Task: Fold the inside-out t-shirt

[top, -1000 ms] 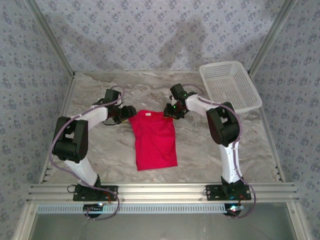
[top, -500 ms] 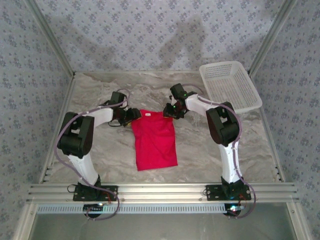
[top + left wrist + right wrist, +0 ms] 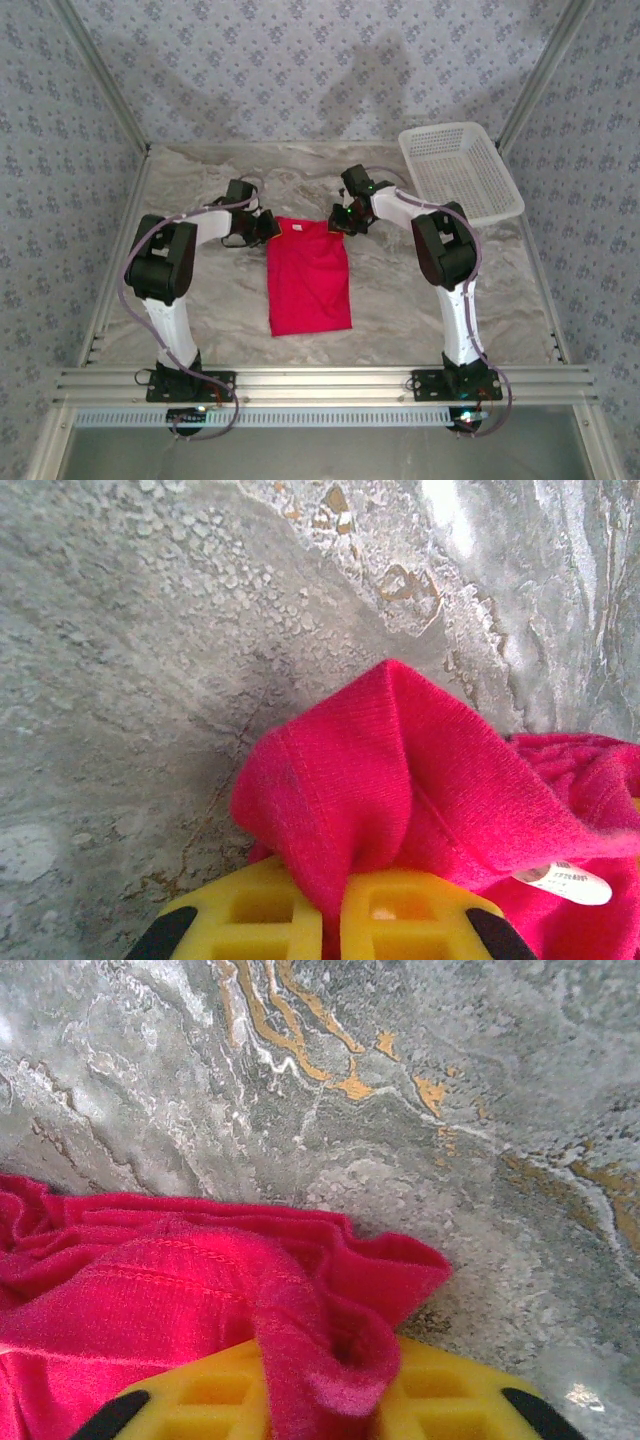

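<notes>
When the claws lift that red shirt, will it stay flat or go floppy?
Probably floppy: the t-shirt bunches into soft folds in the left claw and right claw. Likely light, being thin cloth; its fuzzy knit should not slip.

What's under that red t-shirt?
The red t-shirt lies flat on the marbled table, visible all around it. The left claw and right claw pinch its far corners. Anything directly beneath the cloth is covered.

Shows the inside-out t-shirt (image 3: 310, 282) spread flat on the table (image 3: 420, 300), the left gripper (image 3: 266, 226) at its far left corner, the right gripper (image 3: 340, 217) at its far right corner. Adds a white mesh basket (image 3: 460, 172) far right, well apart.
</notes>
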